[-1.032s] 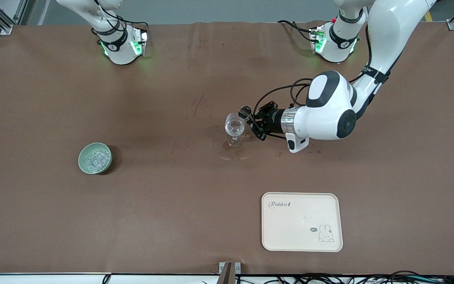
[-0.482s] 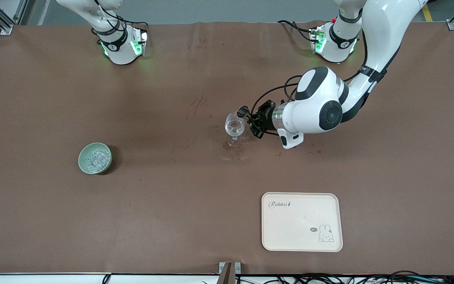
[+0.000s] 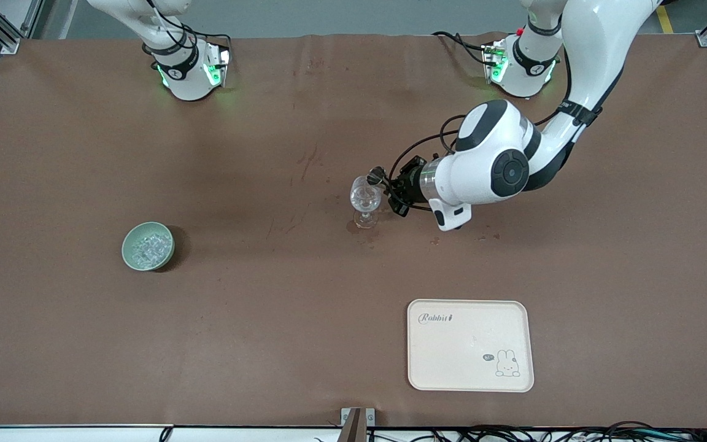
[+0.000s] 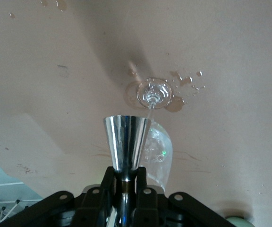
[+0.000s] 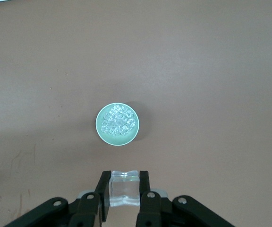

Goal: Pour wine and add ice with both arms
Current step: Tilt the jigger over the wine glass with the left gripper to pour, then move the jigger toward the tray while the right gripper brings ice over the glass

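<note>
Tipping a small metal jigger over the stemmed wine glass mid-counter, the left hand is gripping it and pouring, while the right hand, clamping an ice cube, is hovering above the ice in the green bowl and must next be carrying it to the glass.

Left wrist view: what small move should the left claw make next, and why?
Probably tip the metal cup in the left claw over the glass: it sits beside the rim. The right claw holds an ice cube above the bowl.
</note>
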Available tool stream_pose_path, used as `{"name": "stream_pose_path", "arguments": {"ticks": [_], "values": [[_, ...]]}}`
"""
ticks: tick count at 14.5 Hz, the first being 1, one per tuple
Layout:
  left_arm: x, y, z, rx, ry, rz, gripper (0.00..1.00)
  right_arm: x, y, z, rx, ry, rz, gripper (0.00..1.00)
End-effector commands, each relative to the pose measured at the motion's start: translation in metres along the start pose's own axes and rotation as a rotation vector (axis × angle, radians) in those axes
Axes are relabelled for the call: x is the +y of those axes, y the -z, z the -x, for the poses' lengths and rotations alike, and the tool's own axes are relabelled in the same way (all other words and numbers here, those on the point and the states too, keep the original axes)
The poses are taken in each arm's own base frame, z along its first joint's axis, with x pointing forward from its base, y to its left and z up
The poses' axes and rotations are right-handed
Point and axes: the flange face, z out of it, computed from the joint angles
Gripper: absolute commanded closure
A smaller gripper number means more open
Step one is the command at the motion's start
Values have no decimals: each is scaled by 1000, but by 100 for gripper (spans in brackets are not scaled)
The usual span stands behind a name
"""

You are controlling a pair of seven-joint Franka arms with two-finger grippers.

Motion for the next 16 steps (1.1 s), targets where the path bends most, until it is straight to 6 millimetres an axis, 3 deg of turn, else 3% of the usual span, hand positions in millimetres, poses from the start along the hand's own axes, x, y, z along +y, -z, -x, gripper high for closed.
{"name": "stream_pose_path", "arguments": {"ticks": [1,4,7,9,10,12,16], "values": [[7,-14,-11,-62,41,-39,99,-3,2,9,1,-8,-11,98],[12,-7,-7,-243,5,-64,99,-2,1,10,-5,-10,-10,98],[27,27,-43,-385,16,-47,99,-12,-2,13,-41,-2,-11,98],[42,53,-70,-425,45,0,99,-33,-3,16,-55,1,-12,98],[51,66,-89,-452,65,29,99,-51,-4,18,-67,-25,-10,98],[64,83,-123,-511,109,73,99,-110,-6,28,-88,-77,-5,98],[84,106,-209,-623,155,182,100,-241,-13,59,-71,-156,2,99]]}}
